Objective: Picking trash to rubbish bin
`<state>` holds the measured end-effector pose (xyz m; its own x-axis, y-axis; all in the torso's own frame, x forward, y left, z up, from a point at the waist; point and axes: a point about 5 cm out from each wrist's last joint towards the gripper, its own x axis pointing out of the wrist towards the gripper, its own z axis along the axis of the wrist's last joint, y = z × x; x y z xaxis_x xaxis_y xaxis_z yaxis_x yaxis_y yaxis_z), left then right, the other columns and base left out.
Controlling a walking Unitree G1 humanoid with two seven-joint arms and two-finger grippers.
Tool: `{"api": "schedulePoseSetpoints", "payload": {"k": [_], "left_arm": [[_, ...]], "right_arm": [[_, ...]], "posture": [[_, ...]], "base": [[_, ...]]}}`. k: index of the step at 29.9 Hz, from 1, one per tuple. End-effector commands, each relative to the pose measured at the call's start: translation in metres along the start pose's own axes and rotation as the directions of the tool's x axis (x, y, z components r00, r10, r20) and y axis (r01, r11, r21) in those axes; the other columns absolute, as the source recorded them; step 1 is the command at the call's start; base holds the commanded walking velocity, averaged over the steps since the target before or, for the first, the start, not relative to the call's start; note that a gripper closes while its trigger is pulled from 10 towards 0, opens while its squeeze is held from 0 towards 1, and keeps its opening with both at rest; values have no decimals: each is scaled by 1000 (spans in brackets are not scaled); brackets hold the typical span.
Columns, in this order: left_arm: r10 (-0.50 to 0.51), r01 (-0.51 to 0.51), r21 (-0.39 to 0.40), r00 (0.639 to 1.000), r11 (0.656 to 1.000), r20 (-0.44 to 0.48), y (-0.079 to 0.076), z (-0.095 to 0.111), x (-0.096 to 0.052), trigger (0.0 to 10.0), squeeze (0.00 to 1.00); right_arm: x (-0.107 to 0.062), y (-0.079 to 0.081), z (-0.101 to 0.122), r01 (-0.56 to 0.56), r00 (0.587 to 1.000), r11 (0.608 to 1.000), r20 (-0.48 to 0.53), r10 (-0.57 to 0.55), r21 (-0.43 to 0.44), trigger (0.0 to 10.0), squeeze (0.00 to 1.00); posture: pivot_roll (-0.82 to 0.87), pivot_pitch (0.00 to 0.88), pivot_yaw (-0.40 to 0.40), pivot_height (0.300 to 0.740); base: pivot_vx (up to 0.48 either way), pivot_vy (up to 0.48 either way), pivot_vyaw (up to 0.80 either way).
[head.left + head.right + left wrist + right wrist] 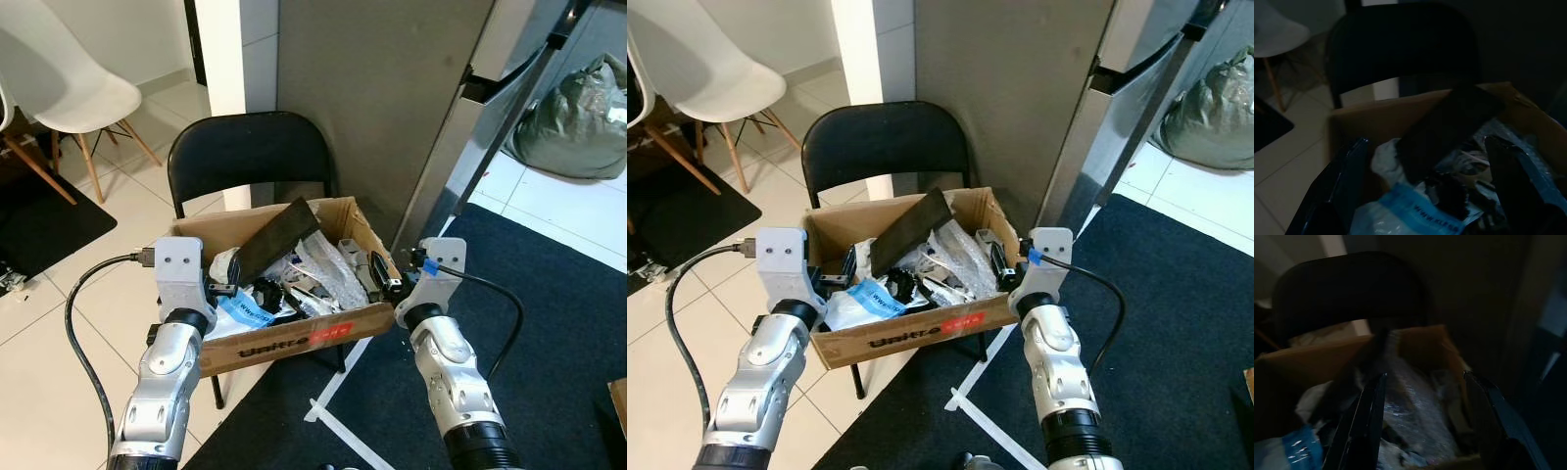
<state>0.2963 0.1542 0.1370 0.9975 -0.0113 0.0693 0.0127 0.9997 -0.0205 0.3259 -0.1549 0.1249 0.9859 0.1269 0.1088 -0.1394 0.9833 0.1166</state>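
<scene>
Left eye view looks down on pale floor tiles meeting a dark carpet, where a black folding chair carries a cardboard box heaped with trash, a dark flat slab leaning across it. A white chair stands well apart, and a grey cabinet rises just behind. Both the left gripper and right gripper hover at the box's near sides, fingers spread and grasping nothing.

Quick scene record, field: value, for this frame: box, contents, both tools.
container: brown cardboard box on black folding chair
contents: dark flat panel, clear crinkled plastic wrap, white-and-blue plastic bag
left tool: open, at box's left end
right tool: open, at box's right end
floor: white tiles, dark carpet
</scene>
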Motion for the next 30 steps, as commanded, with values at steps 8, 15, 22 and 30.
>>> {"api": "schedulePoseSetpoints", "payload": {"k": [8,15,22,30], "left_arm": [[-16,16,13,1000,1000,-27,-4,-6,-1,10000,0],[-18,18,19,999,1000,-29,-4,-6,-1,10000,0],[-26,27,24,999,999,-31,-5,-6,0,10000,0],[-29,30,27,999,999,-37,-5,-8,-1,10000,0]], "right_arm": [[-4,-7,-5,36,999,999,-27,-36,-10,10000,0],[-5,-9,-6,55,998,998,-36,-55,-19,10000,0],[-7,-13,-9,85,995,996,-53,-86,-34,10000,0],[-8,-14,-11,100,993,994,-66,-103,-44,10000,0]], "posture": [[35,138,-23,740],[32,144,-15,740],[33,149,-14,740],[33,152,-12,740]], "base": [[0,0,-800],[0,0,-800],[0,0,-800],[0,0,-800]]}}
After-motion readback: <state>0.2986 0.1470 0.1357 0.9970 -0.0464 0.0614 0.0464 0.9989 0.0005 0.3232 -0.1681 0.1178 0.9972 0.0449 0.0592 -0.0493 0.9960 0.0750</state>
